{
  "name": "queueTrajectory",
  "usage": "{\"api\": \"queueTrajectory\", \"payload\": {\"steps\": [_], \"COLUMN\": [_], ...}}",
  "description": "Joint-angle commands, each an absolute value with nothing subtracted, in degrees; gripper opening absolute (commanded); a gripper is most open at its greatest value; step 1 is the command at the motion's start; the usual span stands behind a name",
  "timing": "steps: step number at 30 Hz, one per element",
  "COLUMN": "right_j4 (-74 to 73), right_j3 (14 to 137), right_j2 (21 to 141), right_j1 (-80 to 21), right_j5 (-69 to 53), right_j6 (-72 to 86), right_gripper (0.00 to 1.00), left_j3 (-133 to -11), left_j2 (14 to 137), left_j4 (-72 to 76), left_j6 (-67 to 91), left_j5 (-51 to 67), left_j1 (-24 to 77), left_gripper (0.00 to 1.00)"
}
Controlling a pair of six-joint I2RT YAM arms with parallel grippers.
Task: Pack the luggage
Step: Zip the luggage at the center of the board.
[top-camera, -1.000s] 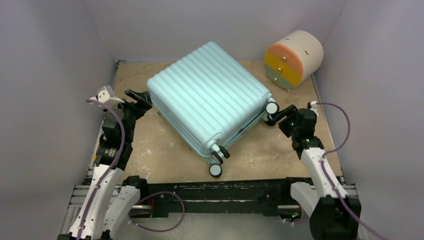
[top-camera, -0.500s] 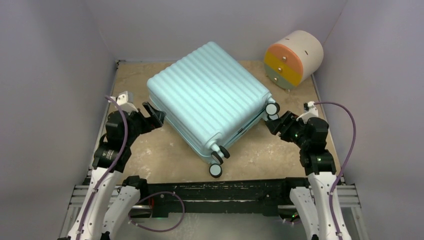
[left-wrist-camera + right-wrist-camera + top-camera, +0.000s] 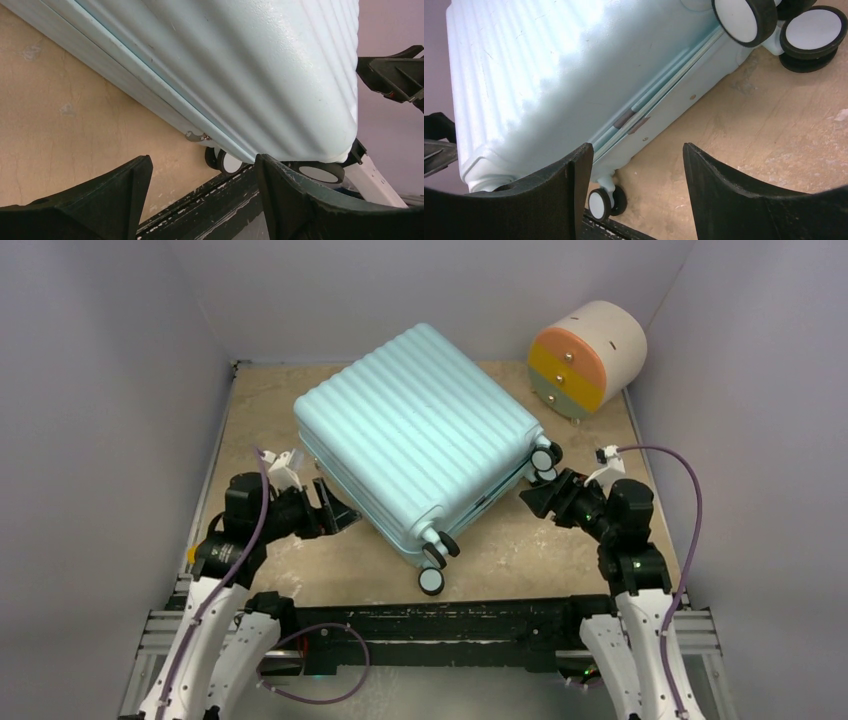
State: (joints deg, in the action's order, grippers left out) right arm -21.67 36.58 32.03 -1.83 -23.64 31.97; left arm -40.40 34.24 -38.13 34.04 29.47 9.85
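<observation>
**Shut luggage flat on desk, arms on both sides**

Luggage [image 3: 415, 430] lies mid-desk [image 3: 560, 550], rotated diag. Pale teal ribbed shell, black-and-white wheels [image 3: 431, 580] toward near edge. L end effector [image 3: 338, 512] is just beside its left side, jaws apart, holding nothing. R end effector [image 3: 528, 498] is near the right wheel corner (also spread, empty).

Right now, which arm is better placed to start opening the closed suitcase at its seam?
Probably the left. The left tool, open, faces the suitcase seam, with a small metal pull straight ahead in its wrist view. The right tool, also open, sits by the wheels.
</observation>
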Motion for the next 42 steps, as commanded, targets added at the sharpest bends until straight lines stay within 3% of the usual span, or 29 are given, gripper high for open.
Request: {"api": "queueTrajectory", "payload": {"steps": [1,4,8,13,18,22,28,34,38,42], "right_j4": [-19.5,-18.9,-17.9,-18.0,-16.8,-14.1,-11.9,-12.0,-12.3,-12.7], "right_j3": [35.0,34.1,32.9,31.5,29.8,27.8,27.0,26.8,24.9,23.1], "right_j2": [30.7,30.3,29.5,28.5,28.4,28.7,30.7,30.5,28.8,28.8], "right_j1": [-2.0,-2.0,-2.0,-2.0,-2.0,-2.0,-2.1,-2.1,-2.1,-2.1], "right_j5": [-24.9,-24.8,-25.9,-26.2,-27.3,-28.3,-29.9,-30.0,-30.4,-31.0], "right_j6": [31.4,31.2,31.3,30.7,30.7,31.8,32.5,32.6,32.8,32.4], "right_gripper": [0.69,0.69,0.69,0.69,0.69,0.69,0.68,0.68,0.68,0.68], "left_j3": [-39.4,-36.0,-30.8,-18.3,-9.9,-3.5,-9.4,-7.3,4.2,6.6], "left_j2": [37.9,41.1,42.4,29.8,15.3,6.4,14.1,23.6,20.2,15.0], "left_j4": [-31.5,-24.9,-19.7,-10.9,-11.4,-1.7,-6.7,7.6,20.2,23.0], "left_j6": [35.7,38.8,43.2,50.1,49.5,47.5,49.1,47.9,50.3,42.7], "left_j5": [31.9,27.5,12.2,0.2,-5.7,-3.2,-4.0,-3.5,-4.6,-4.2], "left_j1": [10.8,16.7,32.3,42.3,42.5,41.6,38.0,40.6,42.6,43.3], "left_gripper": [0.78,0.76,0.73,0.70,0.68,0.64,0.63,0.64,0.62,0.61]}}
